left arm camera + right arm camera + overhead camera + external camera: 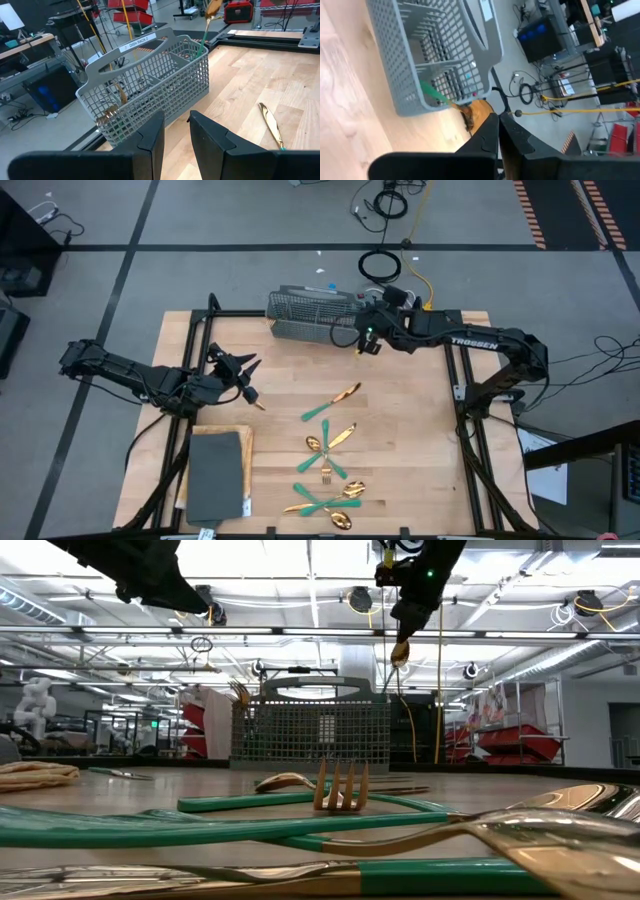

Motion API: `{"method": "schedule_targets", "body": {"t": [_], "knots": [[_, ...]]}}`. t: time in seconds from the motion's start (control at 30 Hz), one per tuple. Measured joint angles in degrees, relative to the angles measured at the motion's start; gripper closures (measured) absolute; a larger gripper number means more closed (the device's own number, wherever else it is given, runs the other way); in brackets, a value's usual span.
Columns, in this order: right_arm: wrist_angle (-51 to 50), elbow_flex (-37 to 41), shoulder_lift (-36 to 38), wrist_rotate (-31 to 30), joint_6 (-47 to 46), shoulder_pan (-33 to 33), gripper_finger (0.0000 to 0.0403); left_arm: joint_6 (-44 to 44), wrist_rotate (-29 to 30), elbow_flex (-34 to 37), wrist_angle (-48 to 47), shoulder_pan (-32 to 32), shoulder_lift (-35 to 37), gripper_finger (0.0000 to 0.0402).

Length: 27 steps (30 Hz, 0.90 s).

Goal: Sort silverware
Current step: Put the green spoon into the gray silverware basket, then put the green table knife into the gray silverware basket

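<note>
From above: right hand [365, 346] poised just beside the near right corner of the wire basket [310, 315], clamped shut on one piece of silverware. Left hand [243, 383] well to the basket's near left, fingers parted, nothing held, a single piece [256, 402] lying just beside it. Remaining silverware [330, 465] strewn on the wooden surface [420, 440] well in front of the basket; a dark pad [215, 475] farther off on the left side.

At surface level: held piece [399, 648] hung handle downward from the right hand, up over the basket's right end. Fork [340, 788] resting tines-up among green handles between camera and basket.

Left wrist: fingers [150, 137] apart around empty air, aimed at the basket; a few gold heads visible inside its cells; a knife [271, 125] flat on the boards in front of the basket.

Right wrist: fingers pressed together near the gold end of the piece, green handle [432, 92] reaching toward the basket wall.

Judged light, rigid and slick: polished heads likely to slip, thin flat pieces hard to get under. Best pinched across the slim handle, near the neck.
</note>
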<state>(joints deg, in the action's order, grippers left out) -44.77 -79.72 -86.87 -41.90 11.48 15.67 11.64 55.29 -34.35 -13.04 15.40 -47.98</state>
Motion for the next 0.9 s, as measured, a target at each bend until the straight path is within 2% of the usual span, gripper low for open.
{"method": "schedule_targets", "body": {"t": [0.13, 0.4, 0.57, 0.63, 0.73, 0.8, 0.83, 0.9], "knots": [[2.3, 0.0, 0.0, 0.3, 2.4, 0.8, 0.0394, 0.0, 0.0, 0.0, 0.0, 0.0, 0.0, 0.0303], [4.0, 0.0, 0.0, 0.3, 4.2, 1.6, 0.0310, 0.0, 0.0, 0.0, 0.0, 0.0, 0.0, 0.0303], [4.3, 0.0, 0.0, 1.3, 4.1, 1.3, 0.0279, 0.0, 0.0, 0.0, 0.0, 0.0, 0.0, 0.0303], [4.1, 0.0, 0.2, 9.7, 4.3, 0.4, 0.0275, 0.0, 0.0, 0.0, 0.0, 0.0, 0.0, 0.0303], [4.5, 0.0, 0.4, 32.4, 1.7, -1.8, 0.0273, 0.0, 0.0, 0.0, -0.1, 0.0, 0.0, 0.0303], [4.3, 0.0, -0.1, 43.4, -1.4, -4.0, 0.0273, 0.1, 0.0, 0.0, -0.1, 0.0, 0.0, 0.0303], [4.0, 0.0, -0.5, 45.3, -2.1, -5.3, 0.0273, 0.1, 0.0, 0.0, -0.1, 0.0, 0.0, 0.0303], [2.7, 0.5, -1.8, 45.0, -0.9, -8.2, 0.0273, 0.1, 0.0, 0.0, -0.1, 0.0, 0.0, 0.0303]]}}
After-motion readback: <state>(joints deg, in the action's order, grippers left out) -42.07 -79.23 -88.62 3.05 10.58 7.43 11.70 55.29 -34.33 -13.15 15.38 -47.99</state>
